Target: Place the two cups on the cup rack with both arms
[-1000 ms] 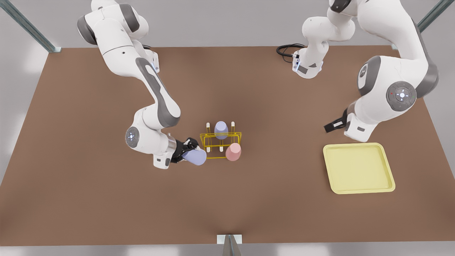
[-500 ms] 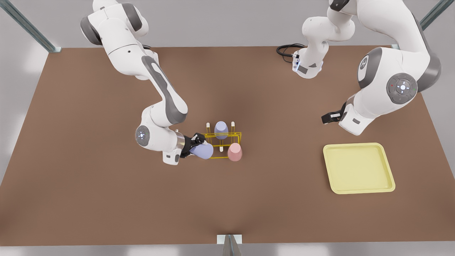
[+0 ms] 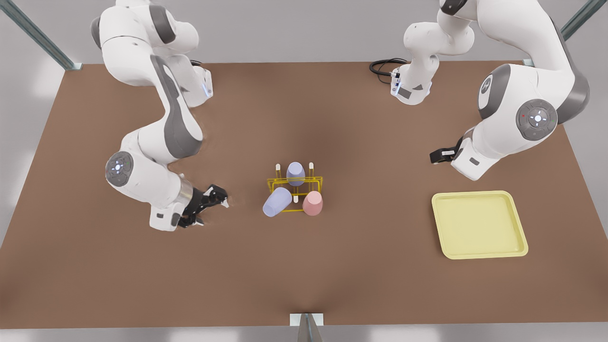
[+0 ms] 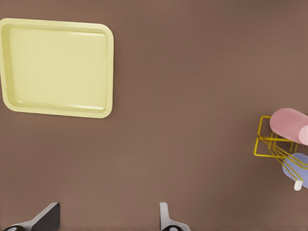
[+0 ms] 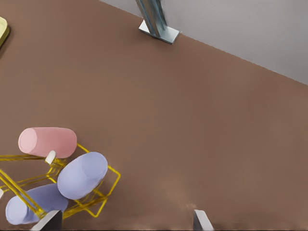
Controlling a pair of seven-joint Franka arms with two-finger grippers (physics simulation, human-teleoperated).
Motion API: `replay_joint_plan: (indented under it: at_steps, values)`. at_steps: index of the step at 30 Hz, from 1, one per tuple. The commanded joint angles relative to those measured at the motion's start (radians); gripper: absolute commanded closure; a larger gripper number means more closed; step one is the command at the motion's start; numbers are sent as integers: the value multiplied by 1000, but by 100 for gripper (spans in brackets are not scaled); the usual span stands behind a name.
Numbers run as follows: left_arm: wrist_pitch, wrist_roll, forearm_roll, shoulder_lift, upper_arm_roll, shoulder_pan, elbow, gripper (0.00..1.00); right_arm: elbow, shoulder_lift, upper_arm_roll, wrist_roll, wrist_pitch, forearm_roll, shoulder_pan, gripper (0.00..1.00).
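The yellow wire cup rack (image 3: 313,180) stands mid-table. A lavender-blue cup (image 3: 295,173) sits on its back row and the pink cup (image 3: 313,203) at its front right. A second lavender-blue cup (image 3: 277,202) rests tilted at its front-left corner; whether a peg holds it is unclear. My right gripper (image 3: 212,209) hangs open and empty to the front view's left of the rack, apart from that cup. The right wrist view shows the pink cup (image 5: 47,142) and the tilted lavender-blue cup (image 5: 83,174) beyond the open right gripper (image 5: 125,219). My left gripper (image 3: 434,156) waits open at the front view's right.
A pale-yellow square tray (image 3: 475,194) lies at the front view's right, just in front of the left arm, and it shows as the tray (image 4: 109,72) in the left wrist view. A black cable (image 3: 382,66) coils at the table's back edge.
My right gripper has let go of the lavender-blue cup at the rack's front-left corner and pulled away toward the front view's left. The left arm has barely moved.
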Motion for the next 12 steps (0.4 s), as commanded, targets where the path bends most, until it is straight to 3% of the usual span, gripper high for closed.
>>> replay_joint_plan:
  at_steps: [1,3,7,9,12]
  values:
    - [0,53,1,-1,0,0,0,0,16,-2,-6,194,-404,-293,-96,0]
    - [0,53,1,-1,0,0,0,0,16,-47,-21,186,-441,-475,-149,0]
    - [0,53,1,-1,-2,0,2,0,-22,-208,-15,194,-528,-469,-192,0]
    - [2,52,1,-1,-3,-1,2,0,-125,-304,15,203,-512,-399,-242,0]
    - [2,53,1,-1,-3,-1,2,0,-139,-312,15,214,-504,-376,-255,0]
